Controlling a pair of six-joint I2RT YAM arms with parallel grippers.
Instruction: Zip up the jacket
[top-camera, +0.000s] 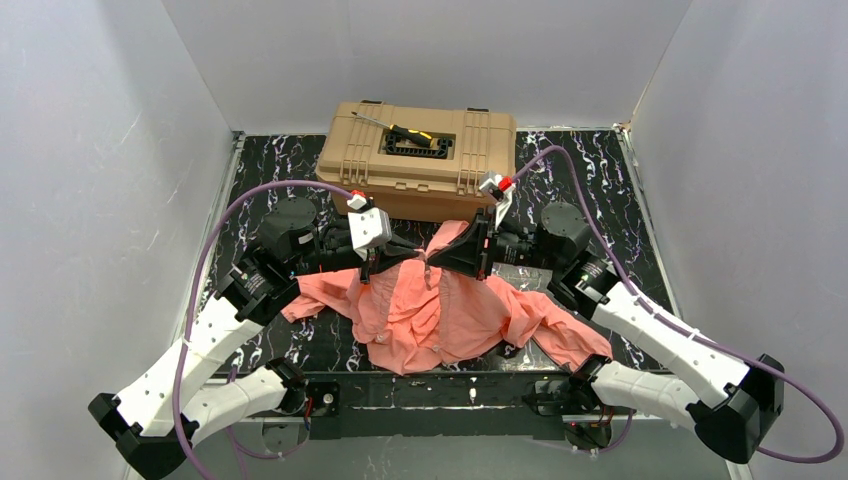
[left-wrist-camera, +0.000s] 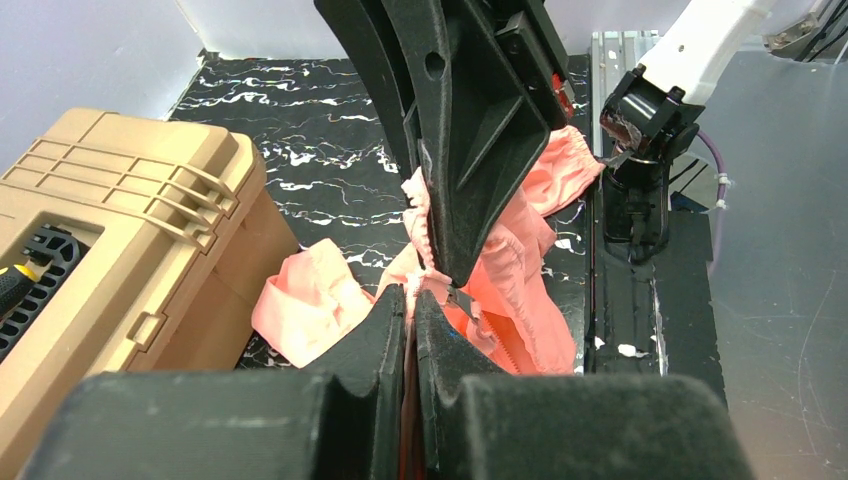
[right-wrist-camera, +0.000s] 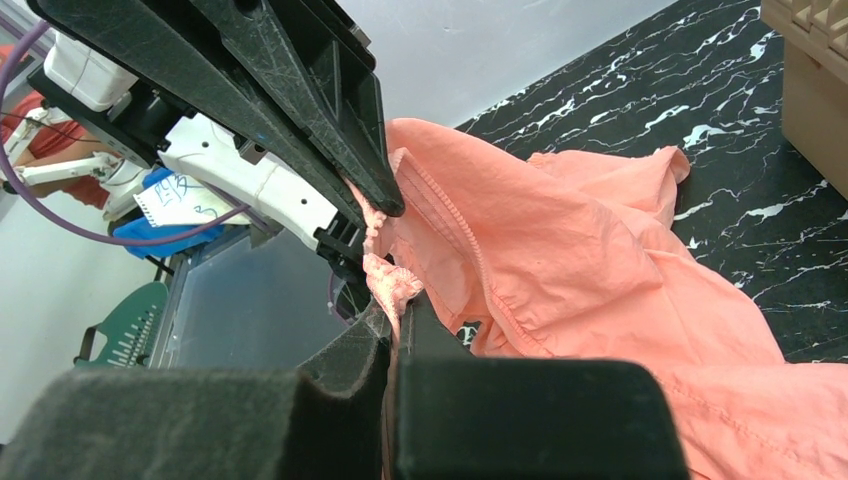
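jacket (top-camera: 430, 310) lies on the desk (top-camera: 625, 180) just in front of the toolbox (top-camera: 420, 175), left jaws and right jaws both pinched shut on its zipper edge, so i'd hold that edge taut and pull slowly along the teeth.

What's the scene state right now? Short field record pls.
jacket: salmon, crumpled on table, upper edge lifted
left gripper: shut on jacket edge
right gripper: shut on jacket edge, close beside left gripper
toolbox: tan, lid down, behind jacket
progress: cannot tell how far it is zipped
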